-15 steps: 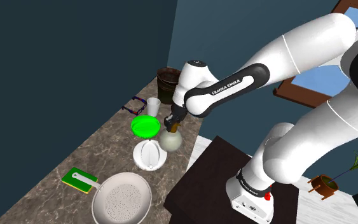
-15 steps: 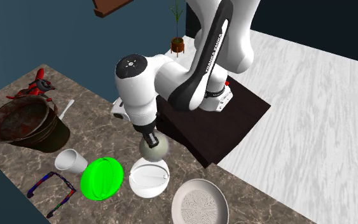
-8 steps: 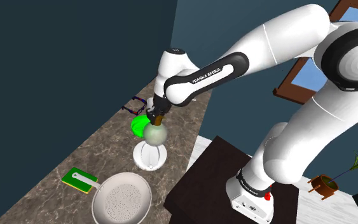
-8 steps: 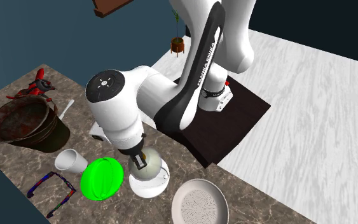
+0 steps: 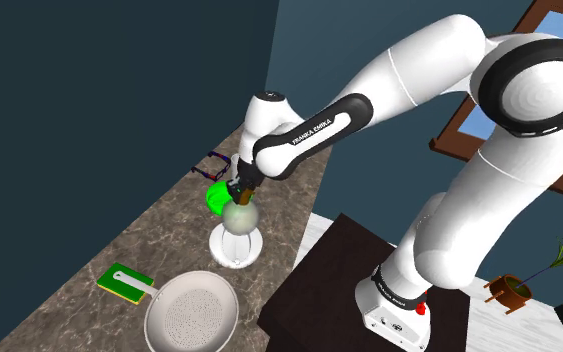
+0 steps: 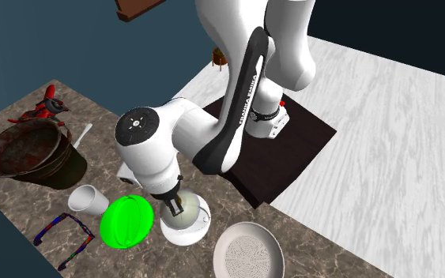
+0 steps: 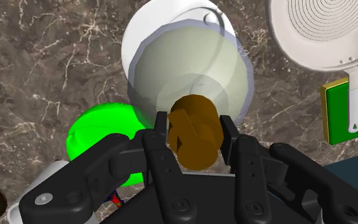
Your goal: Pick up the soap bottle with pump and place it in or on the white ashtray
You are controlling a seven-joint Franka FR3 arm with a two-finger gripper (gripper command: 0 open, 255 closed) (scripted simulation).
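Note:
The soap bottle [image 5: 241,212] is a round, pale translucent flask with a brown pump top [image 7: 196,130]. My black gripper [image 7: 196,135] is shut on that pump top, one finger on each side. The bottle [image 6: 185,207] hangs right over the white ashtray [image 5: 236,247], a round white dish on the marble counter. In the wrist view the bottle's body [image 7: 190,67] covers most of the ashtray [image 7: 147,28]. I cannot tell whether the bottle's base touches the dish. In the second exterior view the ashtray [image 6: 198,229] sits just below my wrist.
A bright green bowl [image 5: 215,196] and a white cup [image 6: 88,200] lie beside the ashtray. A white perforated pan [image 5: 191,314] and a green sponge [image 5: 121,281] sit nearer the counter's front. Glasses [image 6: 62,238], a rusty dark bucket [image 6: 31,152] and a red toy [image 6: 48,104] lie farther off.
The arm has carried the bottle across the counter from beside the ashtray to directly over it and lowered it slightly. The grip on the pump has stayed the same.

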